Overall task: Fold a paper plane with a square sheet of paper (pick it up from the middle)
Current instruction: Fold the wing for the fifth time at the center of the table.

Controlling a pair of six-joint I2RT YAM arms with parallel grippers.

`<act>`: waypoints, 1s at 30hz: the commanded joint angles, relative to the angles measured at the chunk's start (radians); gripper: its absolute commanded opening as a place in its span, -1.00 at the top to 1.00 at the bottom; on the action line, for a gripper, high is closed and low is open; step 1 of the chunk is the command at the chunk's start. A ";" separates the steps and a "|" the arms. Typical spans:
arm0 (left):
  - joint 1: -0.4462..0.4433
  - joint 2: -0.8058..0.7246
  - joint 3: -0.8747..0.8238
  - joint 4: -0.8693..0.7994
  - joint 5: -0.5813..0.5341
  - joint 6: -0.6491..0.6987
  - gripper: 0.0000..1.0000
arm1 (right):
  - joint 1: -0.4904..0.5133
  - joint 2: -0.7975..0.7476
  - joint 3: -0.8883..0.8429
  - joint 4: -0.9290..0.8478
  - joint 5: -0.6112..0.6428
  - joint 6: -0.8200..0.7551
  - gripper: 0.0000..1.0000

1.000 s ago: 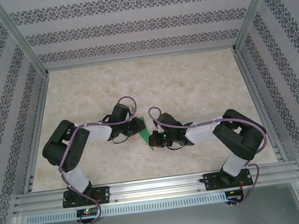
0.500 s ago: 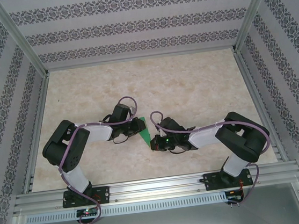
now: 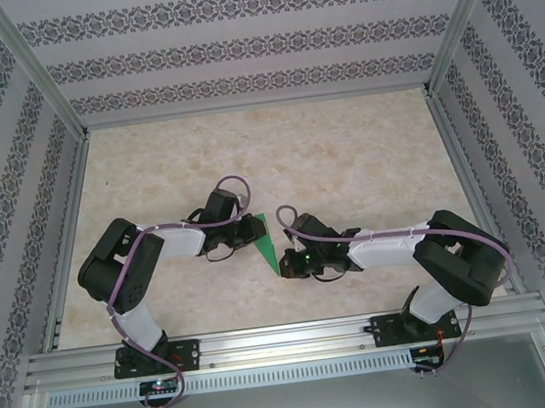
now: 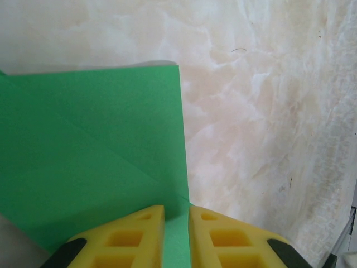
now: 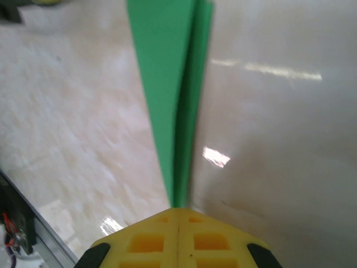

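The green plane point(image 3: 270, 247) lay on the desk point(image 3: 365, 154) between the two arms, near the front middle. The left jaws, narrowly parted, pressed down on its edge. The right jaws were closed, empty, at its pointed tip.

arms point(image 3: 174, 243): black joints, white link shells | cables point(image 3: 236, 184): purple, looped | left gripper point(image 4: 177, 215): yellow fingers point(image 4: 134, 237), hollow cells | right wrist: green light point(image 3: 305, 255)

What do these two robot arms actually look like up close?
Both the left arm and right arm have black joints, white link covers and a looping mauve cable. The left end effector and right end effector have yellow plastic fingers with moulded rectangular pockets and black trim.
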 commanded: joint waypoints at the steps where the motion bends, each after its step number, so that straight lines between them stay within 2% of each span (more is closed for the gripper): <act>1: 0.000 0.045 0.001 -0.058 -0.040 0.032 0.60 | -0.001 0.013 0.057 0.049 0.039 0.016 0.93; 7: 0.001 0.043 0.004 -0.060 -0.034 0.035 0.60 | 0.001 0.135 0.096 0.111 0.003 0.042 0.93; 11: 0.001 0.043 0.004 -0.063 -0.035 0.035 0.60 | 0.012 0.183 0.057 0.143 -0.018 0.070 0.94; 20: 0.000 0.031 0.000 -0.070 -0.079 0.021 0.60 | 0.032 0.094 -0.077 0.140 -0.011 0.095 0.93; 30: 0.001 0.035 -0.004 -0.043 -0.063 0.018 0.61 | 0.038 0.031 -0.056 0.050 0.011 0.067 0.92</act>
